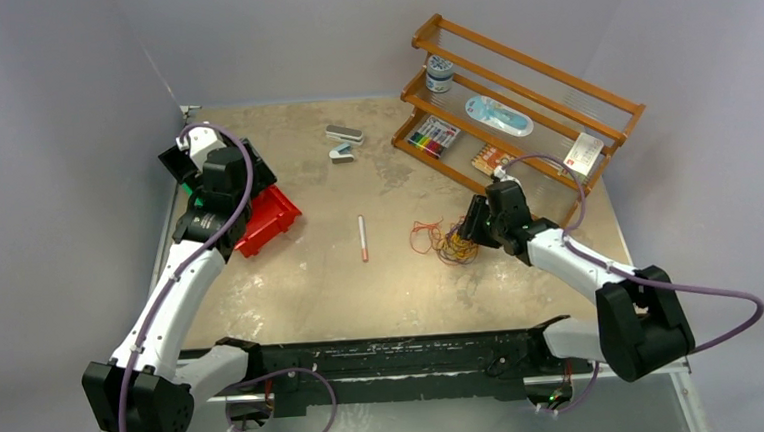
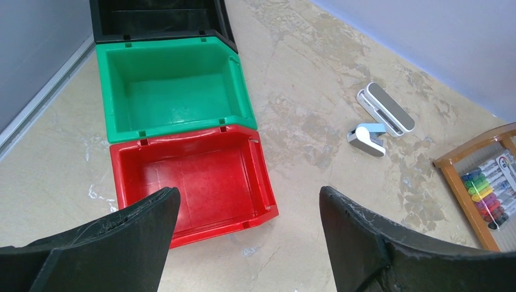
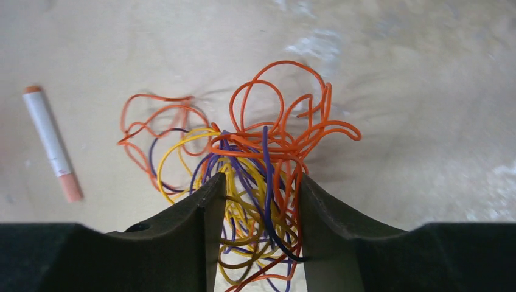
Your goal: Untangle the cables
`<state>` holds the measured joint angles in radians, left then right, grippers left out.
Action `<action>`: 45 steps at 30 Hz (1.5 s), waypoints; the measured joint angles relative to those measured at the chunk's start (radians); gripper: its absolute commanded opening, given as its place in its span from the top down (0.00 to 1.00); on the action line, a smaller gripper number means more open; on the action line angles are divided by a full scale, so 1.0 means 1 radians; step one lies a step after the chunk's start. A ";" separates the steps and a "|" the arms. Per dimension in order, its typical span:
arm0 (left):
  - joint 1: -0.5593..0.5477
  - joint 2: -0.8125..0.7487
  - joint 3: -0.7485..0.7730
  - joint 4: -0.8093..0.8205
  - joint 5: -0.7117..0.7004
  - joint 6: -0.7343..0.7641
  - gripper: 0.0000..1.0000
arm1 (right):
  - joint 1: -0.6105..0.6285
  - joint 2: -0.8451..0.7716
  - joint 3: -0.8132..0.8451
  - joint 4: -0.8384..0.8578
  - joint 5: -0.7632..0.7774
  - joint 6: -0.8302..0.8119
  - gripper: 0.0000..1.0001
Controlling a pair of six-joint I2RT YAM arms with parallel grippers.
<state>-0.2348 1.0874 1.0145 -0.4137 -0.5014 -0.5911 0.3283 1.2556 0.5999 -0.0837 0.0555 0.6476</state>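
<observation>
While the left gripper [image 2: 248, 201] is hanging wide open and empty over the red bin [image 2: 195, 182], the cables [image 3: 268, 140] are lying tangled mid-table, the right gripper [image 3: 261, 179] half-open astride them; whether it is gripping I cannot tell. Grasping seems underway; next calls for pulling one loop clear.

- Left arm [image 1: 168, 299] and right arm [image 1: 571, 260]: white link shells with chunky black joint housings.
- A thick purple cable [image 1: 251, 174] loops along each arm.
- Left claw [image 2: 249, 225] and right claw [image 3: 258, 194]: matte black wedge-shaped fingers, their edges scuffed pale.
- A black base bar [image 1: 387, 361] runs across the lower frame.
</observation>
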 measured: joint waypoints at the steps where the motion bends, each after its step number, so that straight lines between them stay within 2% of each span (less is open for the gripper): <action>1: 0.000 -0.001 -0.001 0.000 0.000 0.000 0.16 | 0.003 0.002 0.001 0.021 -0.018 -0.014 0.53; 4: 0.000 -0.011 -0.013 0.001 0.006 0.002 0.14 | 0.022 0.035 0.027 0.078 -0.074 -0.063 0.53; 10: 0.002 -0.027 -0.034 0.012 0.087 0.029 0.14 | 0.090 0.219 0.167 0.181 -0.161 -0.150 0.52; 17: 0.003 0.025 -0.038 0.031 0.212 0.064 0.14 | 0.201 0.374 0.290 0.239 -0.205 -0.218 0.41; 19: 0.003 0.050 -0.043 0.034 0.242 0.067 0.14 | 0.219 0.381 0.308 0.241 -0.201 -0.229 0.34; 24: 0.003 0.089 -0.052 0.039 0.303 0.078 0.17 | 0.227 0.343 0.318 0.219 -0.093 -0.248 0.19; 27: -0.017 0.111 -0.052 0.055 0.320 0.078 0.18 | 0.225 0.274 0.309 0.189 0.006 -0.252 0.18; 32: -0.123 0.158 -0.062 0.068 0.304 0.047 0.18 | 0.222 0.118 0.268 0.179 0.143 -0.268 0.18; 36: -0.138 0.178 -0.082 0.060 0.214 -0.017 0.18 | 0.221 0.045 0.244 0.182 0.175 -0.276 0.18; 40: -0.074 0.224 -0.042 0.026 0.105 -0.082 0.18 | 0.221 0.031 0.220 0.196 0.174 -0.275 0.18; 45: 0.120 0.281 0.042 0.017 0.028 -0.159 0.18 | 0.221 0.031 0.176 0.202 0.160 -0.271 0.18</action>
<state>-0.1146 1.3682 1.0565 -0.3969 -0.4732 -0.7498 0.5495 1.2869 0.7757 0.1181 0.2153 0.3767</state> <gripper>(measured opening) 0.825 0.823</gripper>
